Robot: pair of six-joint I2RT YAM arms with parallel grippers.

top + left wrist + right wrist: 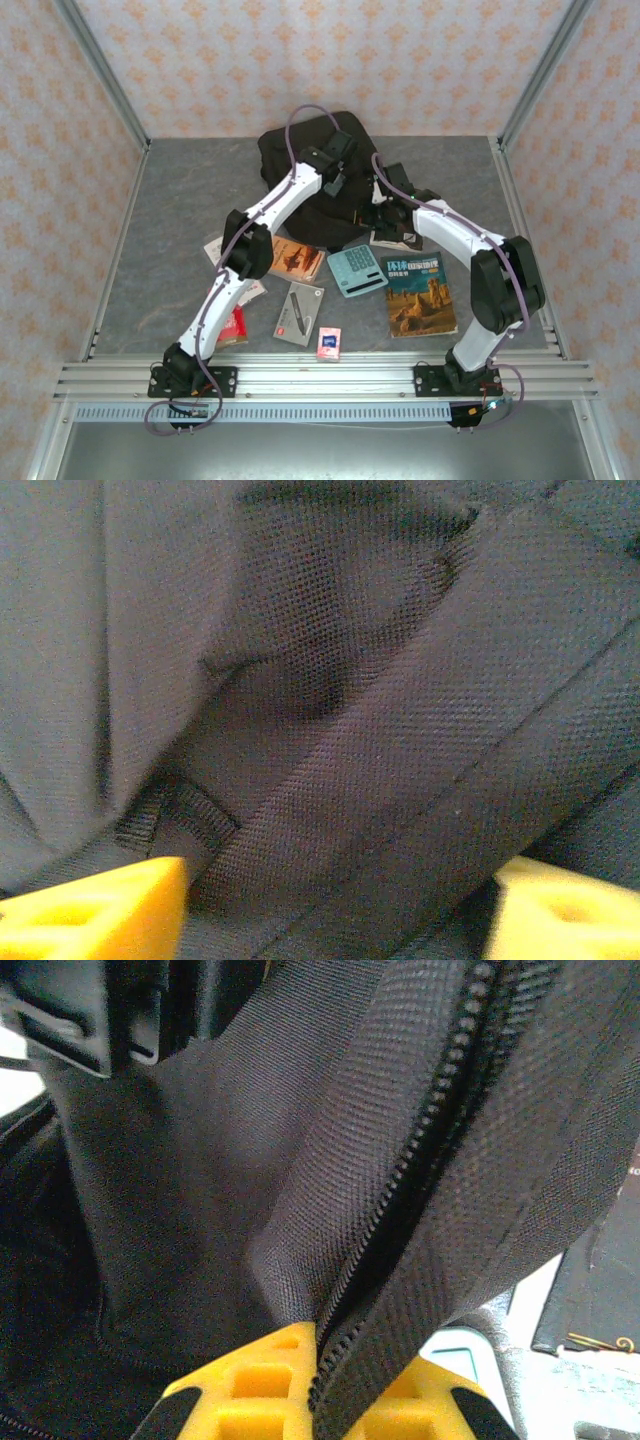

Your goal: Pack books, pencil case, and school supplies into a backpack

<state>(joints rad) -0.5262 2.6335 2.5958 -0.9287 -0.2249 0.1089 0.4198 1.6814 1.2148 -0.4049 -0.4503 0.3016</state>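
Along the near edge of the desk, the blue-and-pink box is lying just beside the grey flat box. Further in, the desert-rock book, the teal calculator and the orange book are lying mid-desk. The backpack is resting at the centre of the far edge. The right end effector is pinching the backpack's zip edge. The left end effector is positioned over backpack fabric, fingers spread apart.

Blk woven backpack, yellow fingers, pale teal calc, orange book, blue/pink box, grey table
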